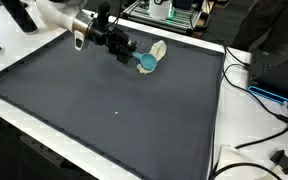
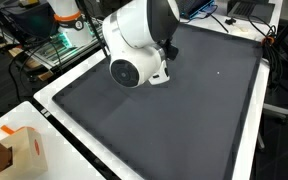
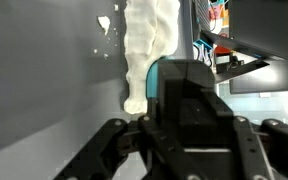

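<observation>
A soft white object (image 3: pixel 144 45) lies on the dark grey mat (image 1: pixel 114 110); an exterior view shows the white object (image 1: pixel 158 49) and a teal scoop (image 1: pixel 147 63) near the mat's far edge. My black gripper (image 1: pixel 132 54) is low over the mat, holding the teal scoop. In the wrist view the gripper (image 3: pixel 189 65) has its fingers (image 3: pixel 199 100) about half open, with part of the teal scoop just to their left. The scoop's handle is between them. The arm's white joint (image 2: pixel 139 40) hides the gripper in an exterior view.
A white table border (image 1: pixel 220 120) frames the mat. Black cables (image 1: pixel 259 95) and a dark box (image 1: pixel 284 65) lie beyond one edge. A cardboard box (image 2: pixel 19 150) stands off a corner, and shelving with equipment (image 2: pixel 44 45) is behind the arm.
</observation>
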Motion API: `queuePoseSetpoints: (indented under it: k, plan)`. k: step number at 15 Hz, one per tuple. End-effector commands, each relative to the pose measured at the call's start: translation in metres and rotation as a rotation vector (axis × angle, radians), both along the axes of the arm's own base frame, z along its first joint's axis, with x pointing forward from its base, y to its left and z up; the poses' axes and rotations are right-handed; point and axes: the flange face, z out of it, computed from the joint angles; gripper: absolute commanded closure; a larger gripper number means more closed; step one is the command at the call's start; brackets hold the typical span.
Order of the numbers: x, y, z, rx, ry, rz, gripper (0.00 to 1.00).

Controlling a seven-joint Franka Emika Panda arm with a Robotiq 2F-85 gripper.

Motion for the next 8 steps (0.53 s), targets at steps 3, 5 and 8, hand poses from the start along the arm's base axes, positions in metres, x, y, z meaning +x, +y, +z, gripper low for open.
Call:
queuePoseSetpoints:
  k: [3, 5, 8]
  plan:
    - [-0.011, 0.003, 0.000, -0.075, -0.021, -0.007, 0.75]
    - [-0.012, 0.006, 0.008, -0.074, -0.035, 0.000, 0.75]
    - [-0.012, 0.013, 0.022, -0.084, -0.063, 0.012, 0.75]
